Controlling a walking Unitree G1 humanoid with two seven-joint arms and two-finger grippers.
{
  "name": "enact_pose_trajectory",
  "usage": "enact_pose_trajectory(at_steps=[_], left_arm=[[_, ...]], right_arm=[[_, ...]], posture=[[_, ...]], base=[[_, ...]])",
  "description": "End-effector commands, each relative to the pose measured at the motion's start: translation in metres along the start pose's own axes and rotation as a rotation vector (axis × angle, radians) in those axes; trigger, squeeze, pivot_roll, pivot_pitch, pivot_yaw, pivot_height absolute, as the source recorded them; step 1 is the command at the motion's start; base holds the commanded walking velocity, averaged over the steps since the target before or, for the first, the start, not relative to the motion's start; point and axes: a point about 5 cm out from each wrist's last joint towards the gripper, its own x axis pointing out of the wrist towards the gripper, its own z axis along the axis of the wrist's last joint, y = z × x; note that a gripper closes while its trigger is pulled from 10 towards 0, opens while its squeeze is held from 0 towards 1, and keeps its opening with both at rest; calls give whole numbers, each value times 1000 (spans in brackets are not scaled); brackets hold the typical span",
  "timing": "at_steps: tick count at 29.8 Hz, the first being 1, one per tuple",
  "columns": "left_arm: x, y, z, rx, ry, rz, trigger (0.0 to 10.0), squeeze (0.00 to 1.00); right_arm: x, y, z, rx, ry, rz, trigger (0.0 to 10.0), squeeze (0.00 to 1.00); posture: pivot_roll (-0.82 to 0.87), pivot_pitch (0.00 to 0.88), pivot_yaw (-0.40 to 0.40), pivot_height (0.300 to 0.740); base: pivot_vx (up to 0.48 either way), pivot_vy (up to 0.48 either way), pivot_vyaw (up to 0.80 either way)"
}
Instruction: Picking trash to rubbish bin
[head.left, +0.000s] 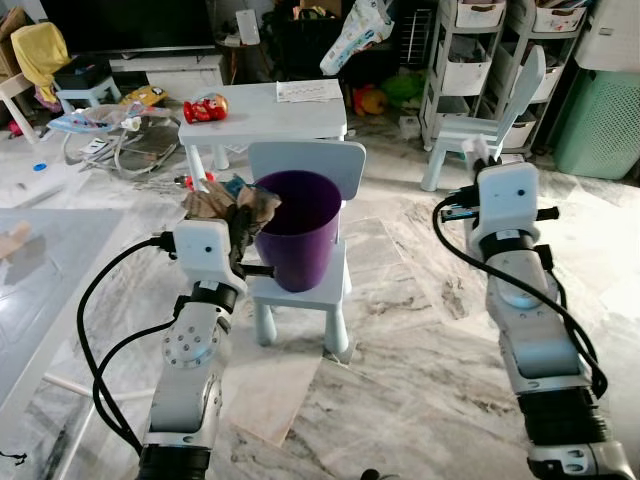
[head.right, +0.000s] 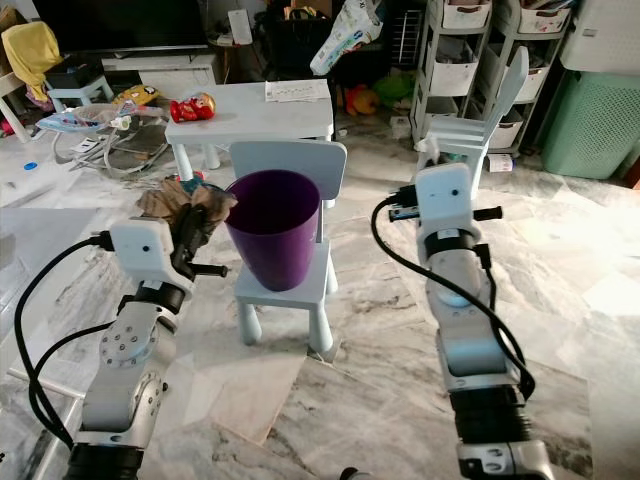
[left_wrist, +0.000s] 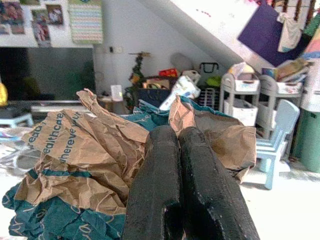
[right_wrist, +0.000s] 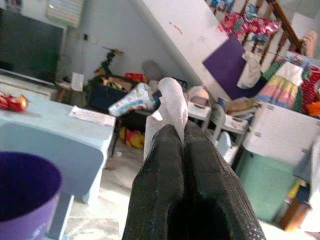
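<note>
A purple rubbish bin (head.left: 298, 226) stands on the seat of a small pale-blue chair (head.left: 305, 160). My left gripper (head.left: 240, 228) is shut on a crumpled brown and teal paper bag (head.left: 222, 204), held just left of the bin's rim at about rim height. In the left wrist view the bag (left_wrist: 85, 150) bulges around the closed black fingers (left_wrist: 155, 190). My right gripper (right_wrist: 172, 135) is shut on a small white scrap of tissue (right_wrist: 172, 102), raised to the right of the bin, and the bin's rim (right_wrist: 25, 187) shows in its wrist view.
A white low table (head.left: 265, 110) with a red toy (head.left: 205, 107) and a paper stands behind the chair. A second pale-blue chair (head.left: 500, 115), shelf carts and a green basket (head.left: 600, 120) are at the back right. Clutter lies on the floor at back left.
</note>
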Motion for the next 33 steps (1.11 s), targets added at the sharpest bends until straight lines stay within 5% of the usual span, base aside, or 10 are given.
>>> enact_pose_trajectory(at_steps=[1,27,33], left_arm=[[2,-1,0,4,4,-5,0,0],[2,-2,-3,4,15,-8,0,0],[2,-2,-3,5,18,-9,0,0]], right_arm=[[1,-3,5,-3,-25,-4,10000,0],[-2,1,8,-20,-47,29,10000,0],[-2,2,8,-20,-50,27,10000,0]], posture=[[-39,57,36,740],[-43,62,44,740],[-45,61,44,740]], base=[[480,0,0],[480,0,0],[480,0,752]])
